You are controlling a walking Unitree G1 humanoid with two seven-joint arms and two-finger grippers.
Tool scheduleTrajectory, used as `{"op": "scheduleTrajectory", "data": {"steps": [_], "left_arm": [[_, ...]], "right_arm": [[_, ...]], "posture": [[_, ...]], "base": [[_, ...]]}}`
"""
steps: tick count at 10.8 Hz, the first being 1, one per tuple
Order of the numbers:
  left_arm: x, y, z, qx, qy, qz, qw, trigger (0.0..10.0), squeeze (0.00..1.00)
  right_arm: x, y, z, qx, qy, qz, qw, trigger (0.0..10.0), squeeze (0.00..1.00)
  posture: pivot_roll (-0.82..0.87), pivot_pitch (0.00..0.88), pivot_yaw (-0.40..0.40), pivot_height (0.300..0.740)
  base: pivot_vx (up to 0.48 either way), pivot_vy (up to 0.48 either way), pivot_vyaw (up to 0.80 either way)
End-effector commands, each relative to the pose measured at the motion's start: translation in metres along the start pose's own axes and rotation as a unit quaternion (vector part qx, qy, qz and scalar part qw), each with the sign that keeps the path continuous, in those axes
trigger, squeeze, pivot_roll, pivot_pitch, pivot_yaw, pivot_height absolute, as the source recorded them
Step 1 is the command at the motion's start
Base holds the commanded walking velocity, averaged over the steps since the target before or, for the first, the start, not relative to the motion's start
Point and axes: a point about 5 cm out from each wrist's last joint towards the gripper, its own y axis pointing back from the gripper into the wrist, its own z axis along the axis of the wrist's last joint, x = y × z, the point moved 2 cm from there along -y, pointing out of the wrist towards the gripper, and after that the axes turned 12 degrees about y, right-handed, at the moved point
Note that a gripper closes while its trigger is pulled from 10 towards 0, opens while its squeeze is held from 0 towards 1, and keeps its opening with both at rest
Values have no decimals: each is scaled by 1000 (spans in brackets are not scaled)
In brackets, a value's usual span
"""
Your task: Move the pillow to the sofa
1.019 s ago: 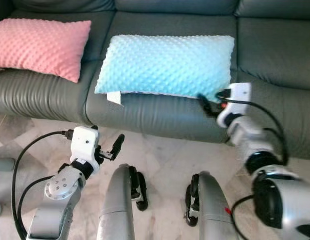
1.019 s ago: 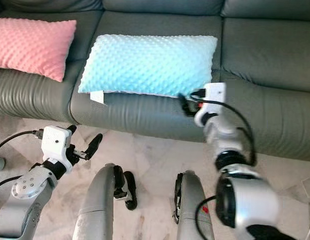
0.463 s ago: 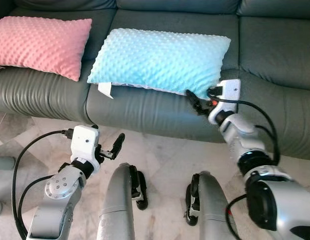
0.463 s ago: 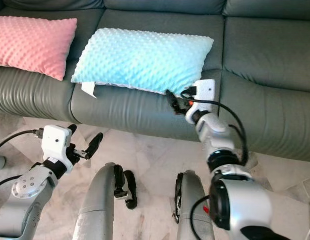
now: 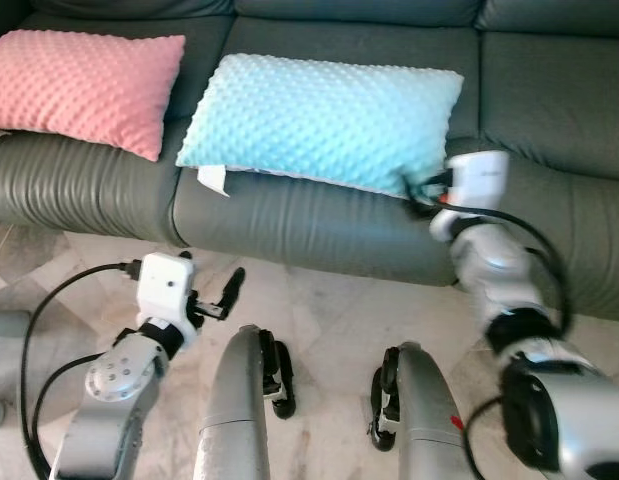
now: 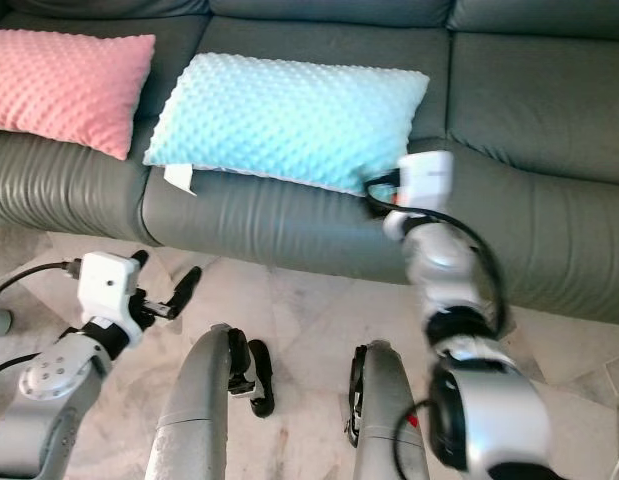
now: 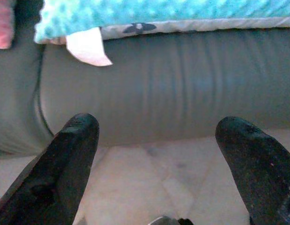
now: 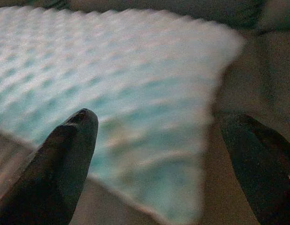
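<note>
We judge the task all but finished: the dark grey leather sofa [image 5: 319,215] runs across the top of our view, from about ten o'clock round to two o'clock, and the light blue dimpled rectangular pillow [image 5: 319,120] lies flat on its middle seat cushion at twelve o'clock, its front edge just over the seat's front roll and a white fabric tag [image 5: 213,179] hanging at its left corner. What is left, as we read it, is only to draw our right gripper [image 8: 159,154] clear; it sits at the pillow's near right corner, at about one o'clock, with its two black fingers spread wide and nothing between them. We cannot tell whether a fingertip touches the fabric. A pink dimpled rectangular pillow [image 5: 84,85] rests on the left seat at ten o'clock, apart from the blue one. Our left gripper [image 7: 159,164] hangs low at seven o'clock over the pale marble-patterned tile floor [image 5: 329,300], fingers parted and empty. There are no containers here.
</note>
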Motion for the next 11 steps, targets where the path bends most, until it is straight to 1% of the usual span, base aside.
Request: {"op": "scheduleTrajectory", "data": {"steps": [1,2,3,5,6,7,8,9,10,11], "left_arm": [[7,6,-7,18,6,3,1000,10000,0],[5,4,-8,25,22,-15,999,10000,0],[1,2,-10,34,26,-38,998,10000,0],[2,-2,-14,46,38,-48,997,10000,0],[0,-4,-18,61,48,-64,995,10000,0],[-1,-8,-21,68,41,-74,994,10000,0],[0,-12,-20,64,37,-75,994,10000,0],[2,-19,-19,57,35,-72,995,10000,0],[4,-24,-16,47,33,-65,996,10000,0],[6,-26,-14,42,32,-63,997,10000,0]], "right_arm": [[-6,8,-8,3,-3,-27,1000,10000,0],[-16,15,-9,-1,6,-59,998,10000,0],[-20,21,-7,-14,22,-77,997,10000,0],[-23,29,0,-30,38,-98,994,10000,0],[-22,32,6,-38,40,-110,992,10000,0],[-17,35,16,-50,51,-117,991,10000,0],[-10,36,20,-54,40,-112,991,10000,0],[-1,40,20,-50,20,-113,992,10000,0],[11,45,21,-52,22,-105,993,10000,0],[16,48,22,-51,22,-102,993,10000,0]], "posture": [[67,445,137,638],[62,430,135,638],[56,417,131,638],[32,386,123,638],[25,374,123,638],[4,353,119,638],[-3,346,117,638],[-16,325,111,638],[-24,310,106,638],[-28,302,105,638]], "base": [[0,0,0],[0,0,0],[0,0,0],[0,0,0],[0,0,0],[0,0,0],[0,0,0],[0,0,0],[0,0,0],[0,0,0]]}}
